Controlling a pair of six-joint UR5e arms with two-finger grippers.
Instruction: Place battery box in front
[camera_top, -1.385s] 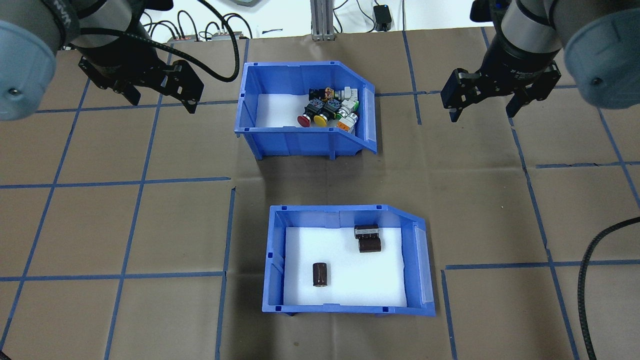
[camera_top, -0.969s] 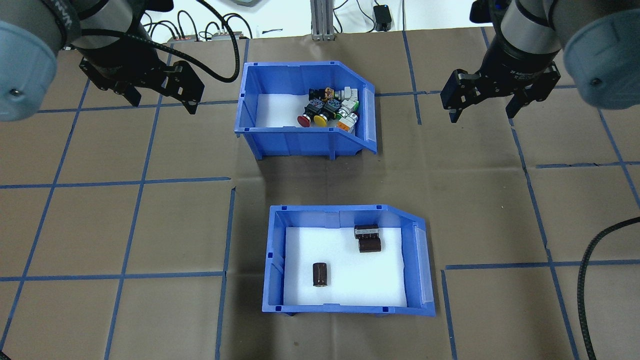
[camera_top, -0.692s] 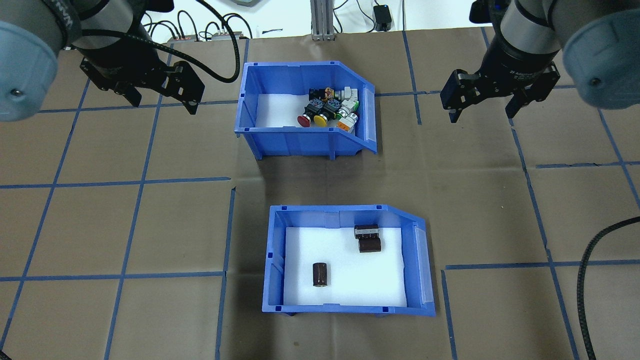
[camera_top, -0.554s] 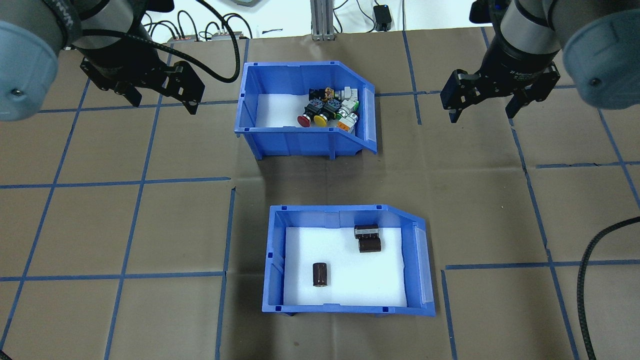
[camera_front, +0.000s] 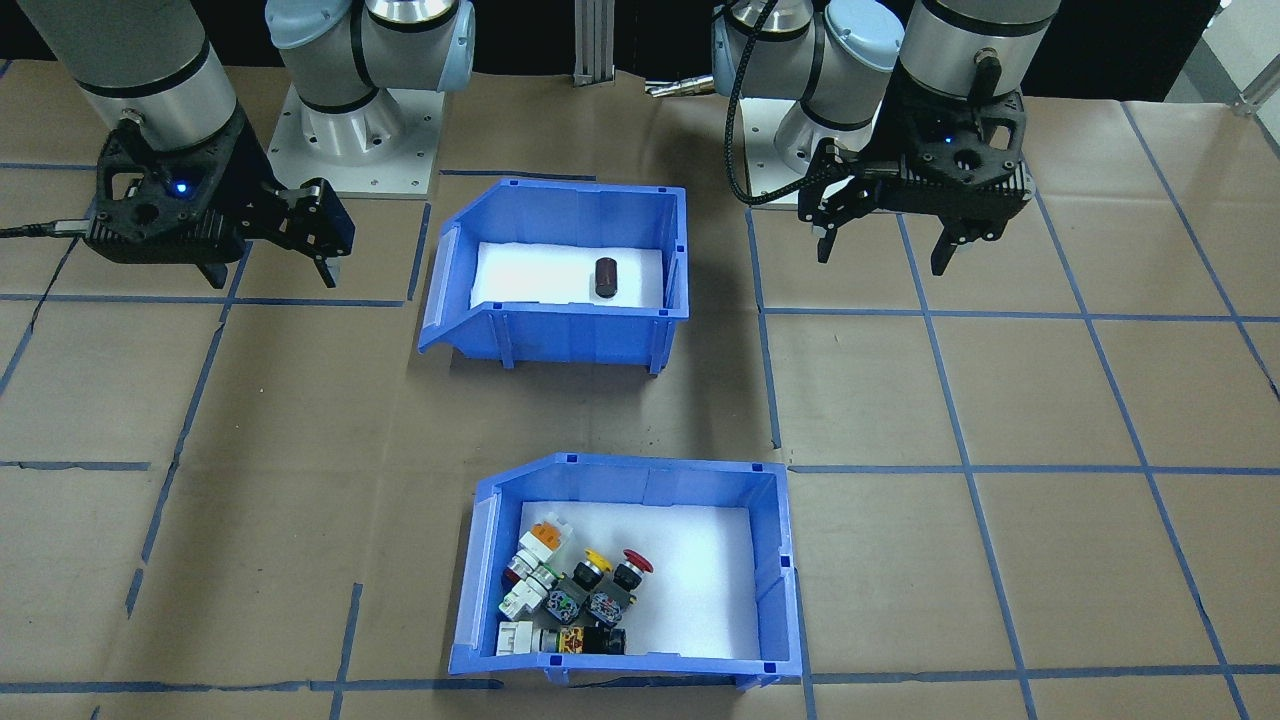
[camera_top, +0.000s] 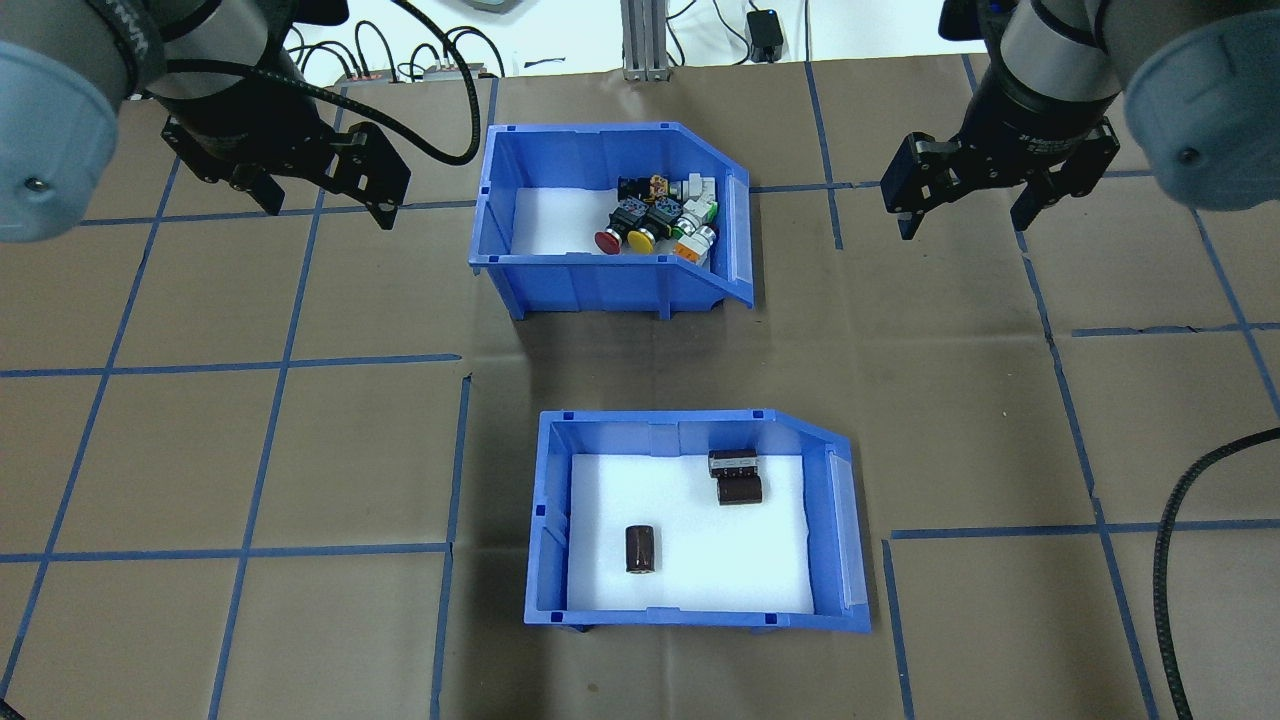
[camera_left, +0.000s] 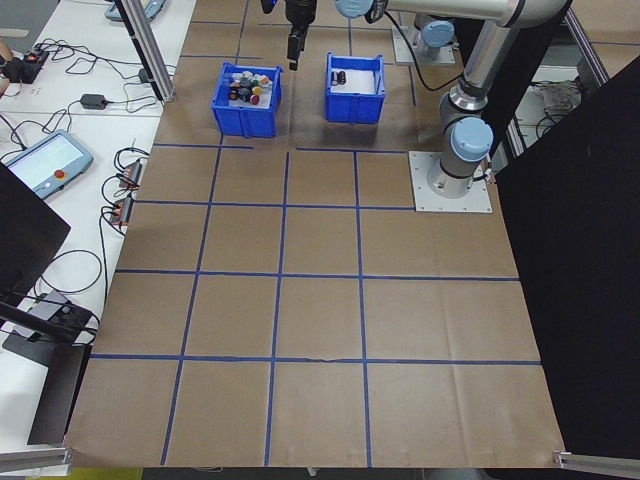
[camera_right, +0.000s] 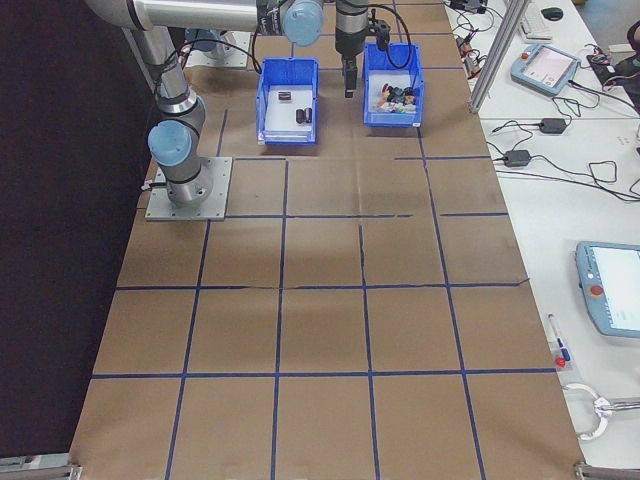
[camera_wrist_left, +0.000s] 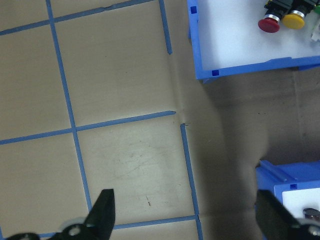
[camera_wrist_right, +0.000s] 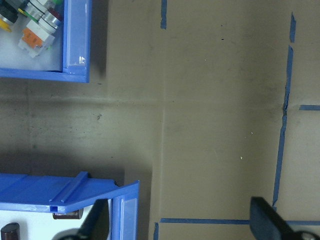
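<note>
The battery box (camera_top: 546, 520) is a blue bin with white foam and three dark cylinders (camera_top: 640, 548) lying in it. It stands on the robot's side of the table, its far wall (camera_front: 570, 335) facing the other bin. My left gripper (camera_top: 328, 205) hangs open and empty above the table, far left of the switch bin. On the far right my right gripper (camera_top: 962, 222) also hangs open and empty. The left wrist view catches a corner of the battery box (camera_wrist_left: 290, 180) past the left gripper (camera_wrist_left: 186, 215). In the right wrist view the box's sloped rim (camera_wrist_right: 75, 192) shows by the right gripper (camera_wrist_right: 180, 217).
A second blue bin (camera_top: 600, 285) with colourful push-button switches stands on the far side, a gap of bare paper between the two bins. Brown paper with blue tape lines covers the table. Cables and an aluminium post (camera_top: 640, 40) line the far edge.
The right gripper has not moved. Both bins and the left gripper stay where they were.
</note>
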